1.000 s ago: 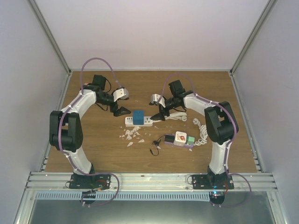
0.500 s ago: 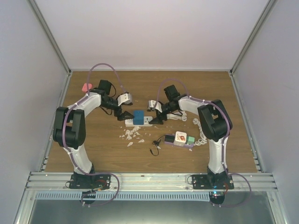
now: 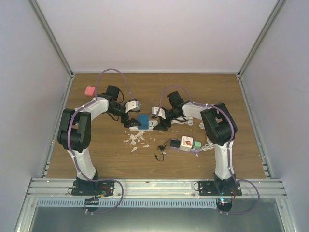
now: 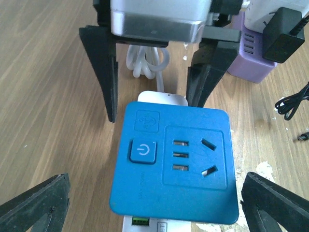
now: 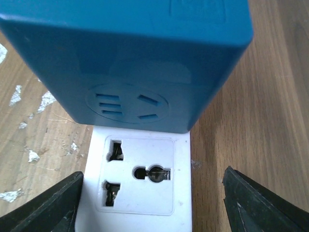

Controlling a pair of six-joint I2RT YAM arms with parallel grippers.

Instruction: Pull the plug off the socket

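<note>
The blue cube plug [image 3: 143,120] sits plugged into the white socket strip [image 3: 151,126] at the middle of the table. My left gripper [image 3: 133,123] is open at the plug's left side. In the left wrist view its fingers [image 4: 34,208] stand wide on either side of the plug [image 4: 174,164], not touching it. My right gripper [image 3: 163,123] is open at the strip's right end. In the right wrist view its fingers [image 5: 43,203] straddle the white strip [image 5: 140,183] just before the plug [image 5: 130,58]. The right gripper also shows in the left wrist view [image 4: 157,92].
A purple adapter block [image 3: 186,144] with small cubes and a black cable [image 3: 159,155] lies in front of the strip. A coiled white cord [image 3: 208,135] lies at the right. White scraps [image 3: 136,140] lie under the plug. A pink block [image 3: 89,90] sits at the far left.
Both arms have closed in on the strip. The left gripper has moved right and down to the blue plug. The right gripper has moved left and down over the strip's end.
</note>
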